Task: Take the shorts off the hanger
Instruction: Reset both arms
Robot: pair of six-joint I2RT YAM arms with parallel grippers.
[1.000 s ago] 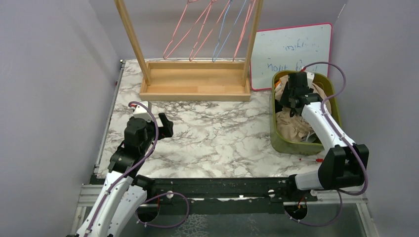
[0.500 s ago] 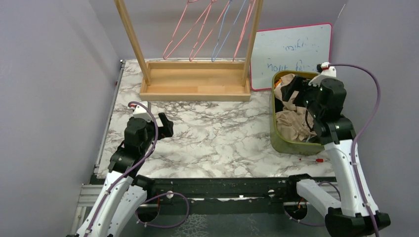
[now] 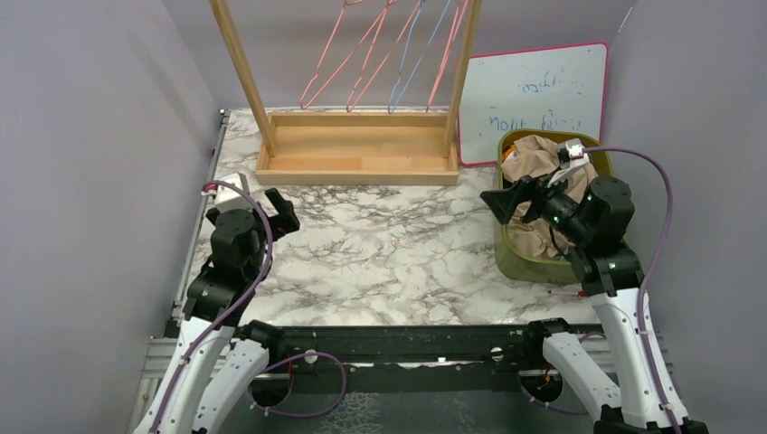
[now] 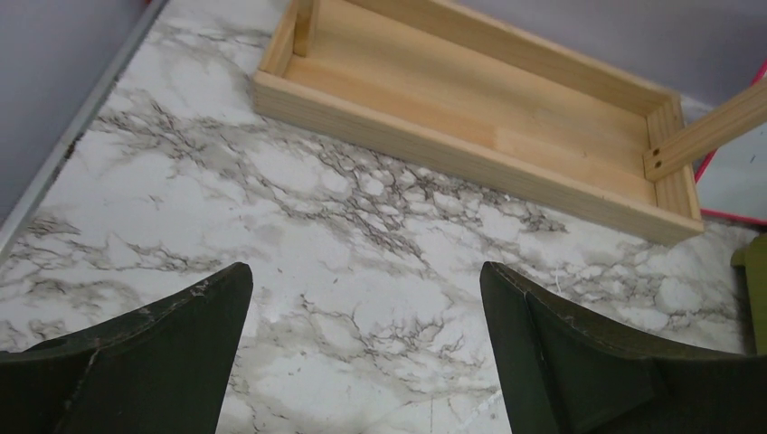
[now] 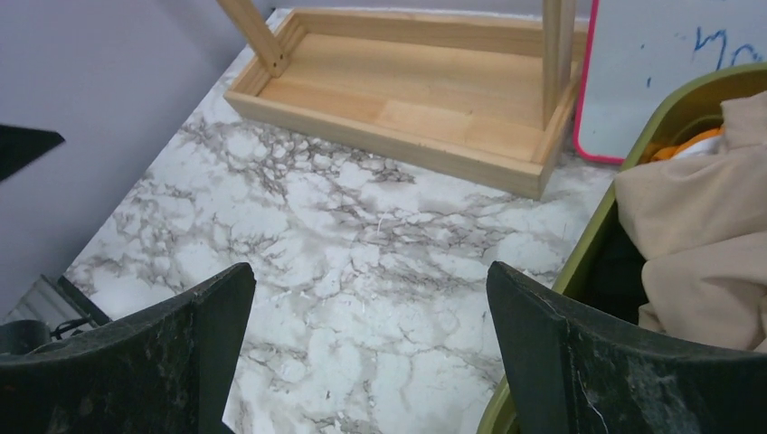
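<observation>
Both grippers bare, shorts in the bin, hangers stripped

Your left gripper [image 4: 362, 280] has its fingers spread wide with nothing between them, only the marble table [image 4: 380, 244] below. Your right gripper [image 5: 371, 280] is just as wide and just as bare, held over the table beside the bin [image 5: 588, 244]. The shorts [image 5: 705, 235] lie heaped inside that bin: tan on top, with orange and black showing at the edges. I cannot make out the cream pair. The hangers [image 3: 380, 63] on the rack [image 3: 357, 167] carry nothing, so I judge the removal done. Your next move looks like parking both arms.
</observation>
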